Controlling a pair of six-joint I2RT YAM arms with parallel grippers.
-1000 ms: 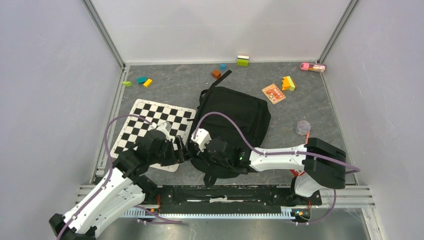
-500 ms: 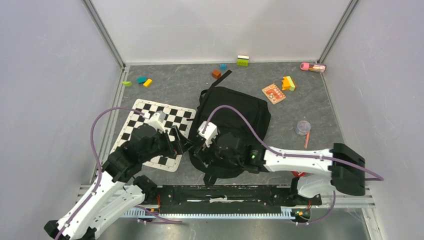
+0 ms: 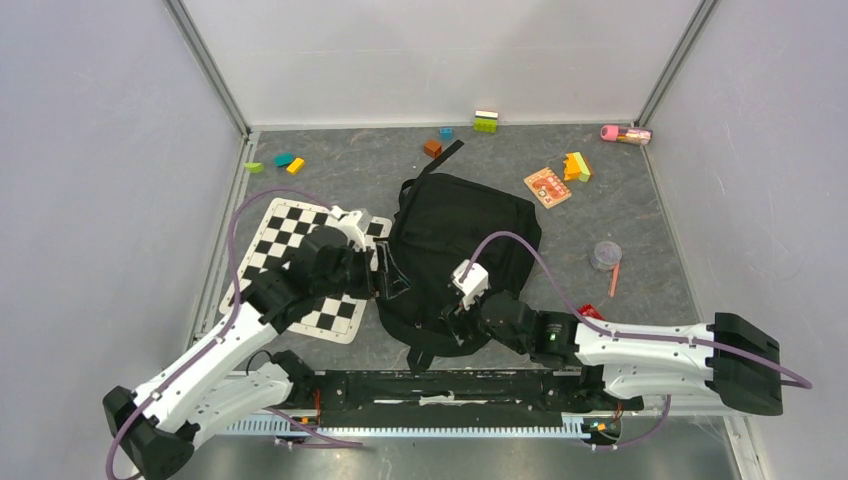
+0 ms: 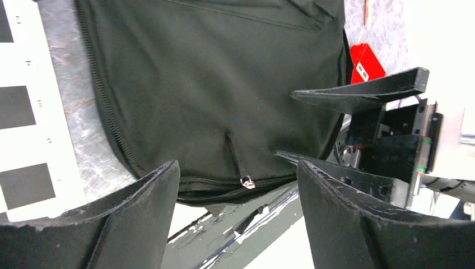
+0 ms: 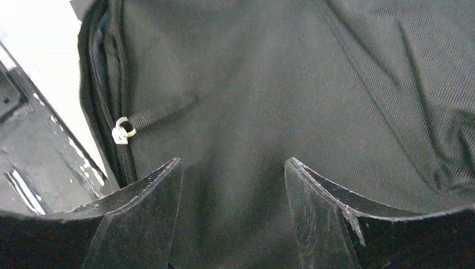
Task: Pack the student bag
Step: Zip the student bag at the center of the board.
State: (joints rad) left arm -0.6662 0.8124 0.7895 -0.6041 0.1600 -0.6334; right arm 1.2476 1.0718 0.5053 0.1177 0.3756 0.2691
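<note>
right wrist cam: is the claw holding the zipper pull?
No, the right claw is open over the student bag, and the zipper pull lies outside its fingers.

Grey table (image 3: 620, 215) carries the student bag (image 3: 470, 225) mid-field; checkered board (image 3: 285, 235) flat beside it, on the left. Coloured blocks (image 3: 486, 122) strung along the far edge; orange card (image 3: 547, 186) right of the bag.

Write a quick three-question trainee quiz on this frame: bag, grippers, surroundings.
1. True or false: the right gripper is clamped on the zipper pull.
2. What lies beside the bag on the left arm's side? A) chessboard B) laptop C) water bottle
3. Fill in: the left gripper has its jaws ___.

Key: 1 false, its jaws are apart and the pull lies off to one side; 2 A; 3 open.
</note>
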